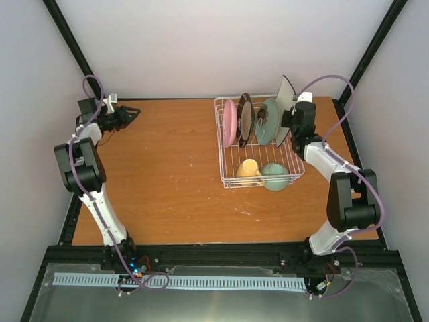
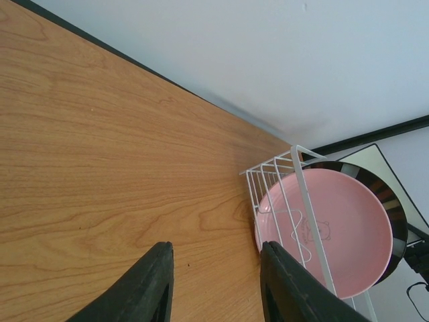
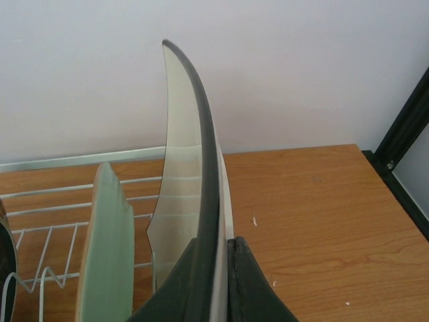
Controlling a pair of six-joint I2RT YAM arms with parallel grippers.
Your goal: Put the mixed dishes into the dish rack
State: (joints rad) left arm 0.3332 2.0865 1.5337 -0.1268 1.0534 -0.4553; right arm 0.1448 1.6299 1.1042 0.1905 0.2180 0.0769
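The last step is in hand: the right gripper (image 3: 214,272) is clamped on the upper edge of the white square plate (image 3: 191,174), held on edge over the right end of the dish rack (image 1: 231,180), just beside the mint-green round plate (image 1: 268,122). The next move, in my judgement, calls for lowering it between the tines, then letting go. The left gripper (image 2: 216,251) hangs empty, jaws apart; no lettering is readable, only a faint outline figure on the pink plate (image 2: 335,228).
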